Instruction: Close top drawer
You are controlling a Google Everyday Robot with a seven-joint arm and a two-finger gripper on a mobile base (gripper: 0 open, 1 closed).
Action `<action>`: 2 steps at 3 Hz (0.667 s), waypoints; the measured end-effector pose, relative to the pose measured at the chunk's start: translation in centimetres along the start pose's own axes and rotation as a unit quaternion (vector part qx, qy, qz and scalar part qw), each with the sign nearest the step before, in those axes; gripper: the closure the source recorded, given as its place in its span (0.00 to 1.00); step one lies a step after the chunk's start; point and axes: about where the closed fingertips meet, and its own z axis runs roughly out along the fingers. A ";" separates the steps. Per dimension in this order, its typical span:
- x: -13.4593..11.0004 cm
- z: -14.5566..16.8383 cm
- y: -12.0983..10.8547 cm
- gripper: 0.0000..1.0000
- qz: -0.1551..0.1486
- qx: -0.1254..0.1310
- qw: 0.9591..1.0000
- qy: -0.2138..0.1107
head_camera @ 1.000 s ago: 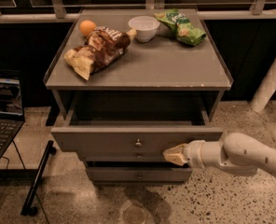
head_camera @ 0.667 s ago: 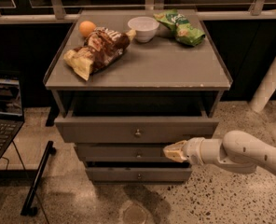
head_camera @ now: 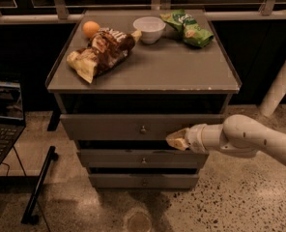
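The top drawer (head_camera: 109, 126) is the widest grey drawer of the cabinet, with a small round metal knob (head_camera: 143, 128) at the centre of its tall front. It stands out only a little from the cabinet frame. My gripper (head_camera: 176, 140) is at the lower right part of the drawer's front, right of the knob, its tan tip against or just before the panel. My white arm (head_camera: 249, 139) reaches in from the right.
Two narrower grey drawers (head_camera: 143, 158) sit below. On the cabinet top (head_camera: 181, 66) lie an orange (head_camera: 90, 29), a brown snack bag (head_camera: 99, 52), a white bowl (head_camera: 149, 29) and a green bag (head_camera: 186, 28). A laptop (head_camera: 3, 120) stands at left; a white pillar (head_camera: 280, 81) at right.
The top drawer has slid inward, from well pulled out to nearly flush. My gripper has moved forward with the drawer's front.
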 end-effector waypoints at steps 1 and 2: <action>-2.4 1.1 -2.0 1.00 -0.016 0.010 1.000 0.007; -2.1 0.8 -1.5 1.00 -0.016 0.010 1.000 0.007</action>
